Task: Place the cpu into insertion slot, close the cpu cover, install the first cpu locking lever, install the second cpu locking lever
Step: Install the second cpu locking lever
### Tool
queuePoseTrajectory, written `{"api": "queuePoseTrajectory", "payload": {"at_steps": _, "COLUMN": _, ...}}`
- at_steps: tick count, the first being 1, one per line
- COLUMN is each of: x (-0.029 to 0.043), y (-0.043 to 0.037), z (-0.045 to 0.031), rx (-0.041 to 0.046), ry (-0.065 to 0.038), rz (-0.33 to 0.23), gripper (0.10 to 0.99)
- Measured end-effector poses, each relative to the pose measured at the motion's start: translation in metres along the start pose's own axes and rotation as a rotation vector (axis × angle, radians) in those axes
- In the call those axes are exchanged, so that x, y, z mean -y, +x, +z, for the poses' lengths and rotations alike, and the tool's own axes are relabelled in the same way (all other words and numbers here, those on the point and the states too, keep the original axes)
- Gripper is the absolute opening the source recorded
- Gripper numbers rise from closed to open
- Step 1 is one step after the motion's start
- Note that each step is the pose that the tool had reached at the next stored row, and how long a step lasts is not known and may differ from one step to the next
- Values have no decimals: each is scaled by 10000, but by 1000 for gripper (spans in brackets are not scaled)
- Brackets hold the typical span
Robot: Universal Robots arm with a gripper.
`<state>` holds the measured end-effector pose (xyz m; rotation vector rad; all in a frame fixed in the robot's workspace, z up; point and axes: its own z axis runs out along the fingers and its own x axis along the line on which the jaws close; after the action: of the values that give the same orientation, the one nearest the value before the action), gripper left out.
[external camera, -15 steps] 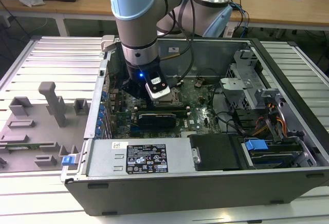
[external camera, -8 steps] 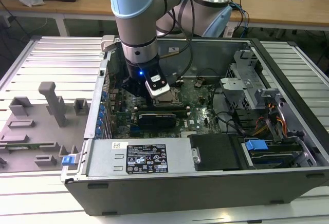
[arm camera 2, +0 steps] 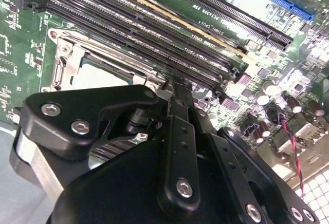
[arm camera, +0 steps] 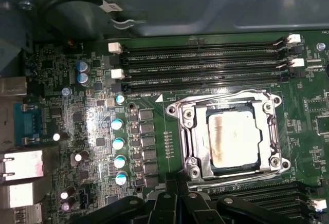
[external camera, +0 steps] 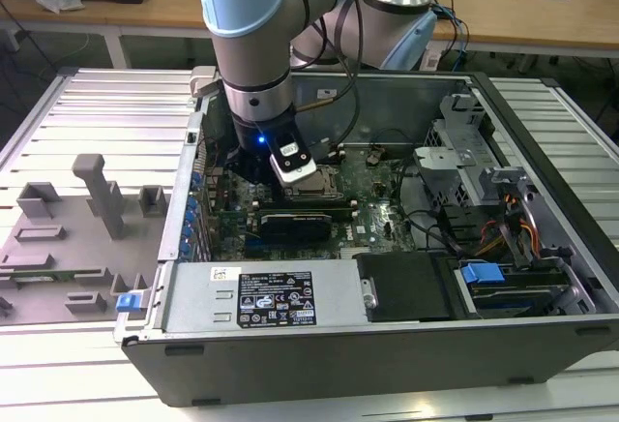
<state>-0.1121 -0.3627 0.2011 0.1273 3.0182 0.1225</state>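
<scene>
The cpu (arm camera: pixel 231 139), a pale square chip, lies in the insertion slot (arm camera: pixel 191 168) on the motherboard. The silver cpu cover (arm camera: pixel 187 131) lies flat over it, framing the chip through its window. A thin metal lever (arm camera: pixel 221 99) runs along one side of the socket. My gripper (arm camera: pixel 174 187) hangs low right beside the socket's edge, its black fingers together with nothing between them. In the second wrist view the gripper (arm camera 2: pixel 172 86) reaches the corner of the cover (arm camera 2: pixel 77 54). In the exterior view the gripper (external camera: pixel 295 175) stands over the socket (external camera: pixel 317 187) inside the open computer case.
Long black memory slots (arm camera: pixel 205 64) flank the socket on two sides. A long black card (external camera: pixel 295 221) lies near the socket. Case walls (external camera: pixel 290 345), drive bays (external camera: pixel 484 277) and cables (external camera: pixel 435 224) surround the board. A grey fixture tray (external camera: pixel 68 238) lies at the exterior view's left.
</scene>
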Motion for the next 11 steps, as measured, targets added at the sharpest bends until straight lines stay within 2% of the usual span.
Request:
{"api": "queuePoseTrajectory", "payload": {"at_steps": 5, "x": 3, "y": 3, "z": 12, "rx": 13, "ry": -18, "rz": -150, "gripper": 106}}
{"api": "queuePoseTrajectory", "payload": {"at_steps": 11, "x": 5, "y": -39, "z": 19, "rx": 1, "ry": -37, "rz": -304, "gripper": 106}}
